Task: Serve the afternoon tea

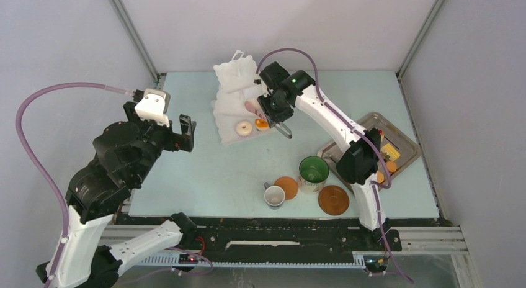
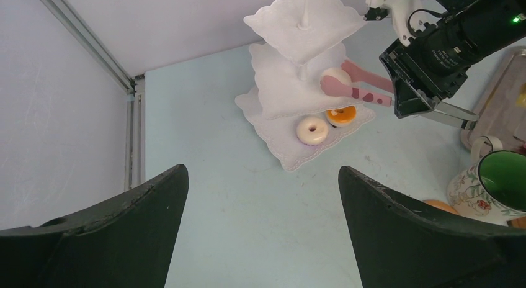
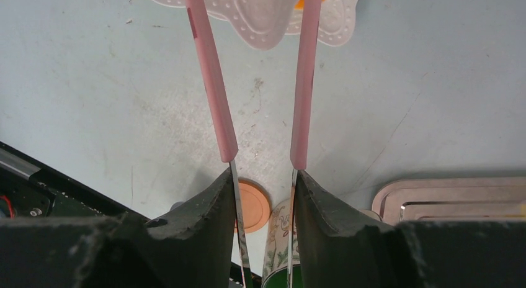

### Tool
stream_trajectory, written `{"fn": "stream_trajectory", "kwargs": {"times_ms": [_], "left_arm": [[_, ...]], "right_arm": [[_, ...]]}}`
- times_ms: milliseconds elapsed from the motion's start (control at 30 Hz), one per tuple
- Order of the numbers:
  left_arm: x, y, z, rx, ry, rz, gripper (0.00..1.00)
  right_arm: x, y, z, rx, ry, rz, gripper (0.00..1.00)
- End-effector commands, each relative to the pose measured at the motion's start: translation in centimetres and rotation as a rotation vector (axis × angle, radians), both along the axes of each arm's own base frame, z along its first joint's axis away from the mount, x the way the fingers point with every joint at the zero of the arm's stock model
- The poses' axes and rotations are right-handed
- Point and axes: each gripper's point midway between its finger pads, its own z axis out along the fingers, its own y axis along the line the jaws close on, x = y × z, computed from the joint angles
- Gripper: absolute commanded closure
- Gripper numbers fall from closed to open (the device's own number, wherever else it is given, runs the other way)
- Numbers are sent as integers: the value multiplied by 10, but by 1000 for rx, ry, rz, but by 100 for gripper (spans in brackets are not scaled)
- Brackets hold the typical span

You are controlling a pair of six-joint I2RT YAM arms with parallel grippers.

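Observation:
The white three-tier stand (image 1: 231,95) stands at the back middle of the table and also shows in the left wrist view (image 2: 291,83). A white doughnut (image 1: 244,128) and an orange round (image 1: 262,123) lie on its bottom tier. My right gripper (image 1: 269,108) is partly open, with thin pink tongs (image 3: 211,83) in it. The tong tips (image 2: 338,87) sit around a pale round pastry (image 2: 337,75) at the middle tier's edge. My left gripper (image 1: 185,133) is open and empty, left of the stand. A green-lined mug (image 1: 313,171), a white cup (image 1: 274,196) and two brown saucers (image 1: 287,187) (image 1: 334,200) stand near the front.
A grey metal tray (image 1: 363,128) lies at the right, partly behind my right arm, with yellow wedges (image 1: 391,153) and an orange piece (image 1: 389,167) on it. Bare table lies between my left gripper and the stand. Frame posts stand at the back corners.

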Motion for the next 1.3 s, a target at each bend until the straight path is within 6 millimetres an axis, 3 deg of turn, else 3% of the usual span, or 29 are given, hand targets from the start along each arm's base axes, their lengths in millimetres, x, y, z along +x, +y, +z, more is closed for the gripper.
{"fn": "stream_trajectory", "kwargs": {"times_ms": [0, 167, 400, 667, 800, 967, 1133, 1267], "left_arm": [[2, 1, 2, -7, -15, 13, 2], [4, -2, 1, -1, -15, 4, 2], [7, -5, -1, 9, -12, -4, 2], [14, -9, -2, 18, -17, 4, 2], [18, -13, -4, 30, -7, 0, 2], [22, -17, -4, 41, 0, -8, 2], [27, -27, -12, 36, 28, -26, 2], [29, -35, -21, 23, 57, -46, 2]], "right_arm": [[7, 2, 17, 24, -48, 13, 60], [6, -1, 21, 21, -59, 13, 59], [-1, -9, 51, 74, -83, -7, 57], [-30, -49, 53, 16, -30, -53, 57], [-44, -81, 59, -6, -29, -109, 58], [-56, -139, 69, 16, -80, -235, 59], [-72, -229, 53, 25, -4, -552, 59], [-88, -274, 38, 99, 110, -782, 59]]}}
